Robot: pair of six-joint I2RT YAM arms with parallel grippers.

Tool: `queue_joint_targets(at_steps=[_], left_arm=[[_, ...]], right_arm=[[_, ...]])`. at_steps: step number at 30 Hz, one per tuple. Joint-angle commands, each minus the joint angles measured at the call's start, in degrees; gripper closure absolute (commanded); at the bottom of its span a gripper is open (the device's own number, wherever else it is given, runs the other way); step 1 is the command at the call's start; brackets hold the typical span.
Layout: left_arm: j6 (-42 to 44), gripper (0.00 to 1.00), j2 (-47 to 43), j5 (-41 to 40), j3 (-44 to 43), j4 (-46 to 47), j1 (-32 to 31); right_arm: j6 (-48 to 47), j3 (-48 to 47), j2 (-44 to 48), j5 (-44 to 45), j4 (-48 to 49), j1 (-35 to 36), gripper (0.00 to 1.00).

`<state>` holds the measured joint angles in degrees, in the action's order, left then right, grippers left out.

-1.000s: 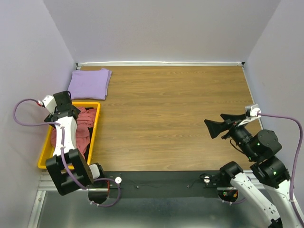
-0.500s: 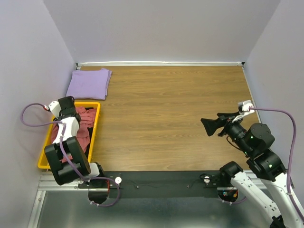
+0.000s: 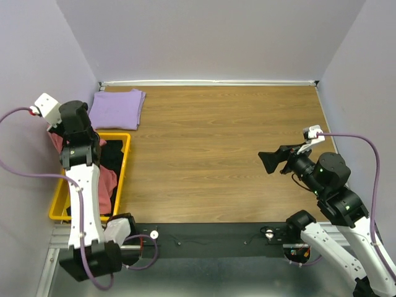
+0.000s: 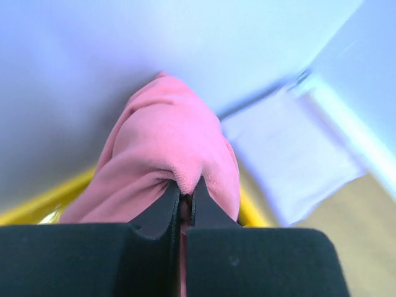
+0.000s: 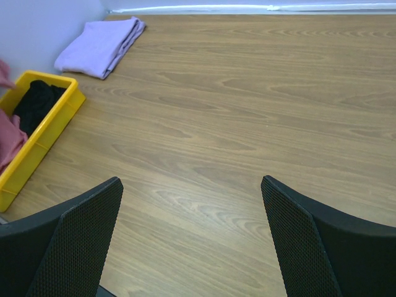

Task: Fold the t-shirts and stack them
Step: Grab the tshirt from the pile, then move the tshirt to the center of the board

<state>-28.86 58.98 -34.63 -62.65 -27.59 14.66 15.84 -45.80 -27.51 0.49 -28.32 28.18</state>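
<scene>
My left gripper (image 4: 185, 185) is shut on a bunched fold of the salmon-pink t-shirt (image 4: 167, 136) and holds it up above the yellow bin (image 3: 127, 154). The rest of that pink shirt (image 3: 106, 182) trails down into the bin beside the left arm (image 3: 83, 167). Black t-shirts (image 3: 112, 154) lie in the bin's far end. A folded lavender t-shirt (image 3: 116, 108) rests on the table at the back left corner. My right gripper (image 5: 190, 182) hovers open over bare wood at the right (image 3: 272, 162), holding nothing.
The bin stands along the table's left edge, close to the left wall (image 3: 37, 74). The lavender shirt (image 5: 99, 44) lies just beyond the bin (image 5: 46, 133). Walls close off the back and both sides of the wooden table (image 3: 223, 142).
The left gripper has shut on the pink shirt in the bin and risen up and to the left with it. The right gripper has drifted slightly left and stays open.
</scene>
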Motion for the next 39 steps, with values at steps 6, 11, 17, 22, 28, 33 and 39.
queue_joint_targets(at_steps=[6, 11, 17, 22, 28, 33, 39], left_arm=[[2.2, 1.0, -5.0, -2.2, -14.8, -4.4, -9.1], [0.1, 1.0, -4.3, 15.6, -21.1, 0.0, -14.7], [-3.7, 1.0, 0.6, 25.2, -27.0, 7.5, -34.6], [-3.6, 1.0, 13.6, 21.6, -36.3, 12.6, -52.2], [-2.6, 0.46, 27.6, 20.0, -44.2, 13.5, -61.1], [-6.6, 0.04, 32.6, 21.4, -32.5, 16.3, -63.3], [-8.3, 0.04, 31.2, 22.5, -20.2, 20.1, -64.1]], right_arm=[[1.4, -2.1, -1.0, -0.1, -0.7, 0.4, 0.0], [2.5, -2.8, -0.4, 0.7, -0.6, 0.4, 0.0], [1.9, -3.8, 0.7, 2.1, -0.7, 0.4, 0.0], [2.6, -4.4, 2.8, 3.9, -0.7, 0.4, 0.0], [3.6, -5.7, 4.7, 4.6, -1.7, 0.4, 0.0], [5.2, -5.4, 5.8, 7.5, -4.0, 0.4, 0.0], [10.7, -4.6, 1.6, 15.2, -5.9, 0.4, 0.0]])
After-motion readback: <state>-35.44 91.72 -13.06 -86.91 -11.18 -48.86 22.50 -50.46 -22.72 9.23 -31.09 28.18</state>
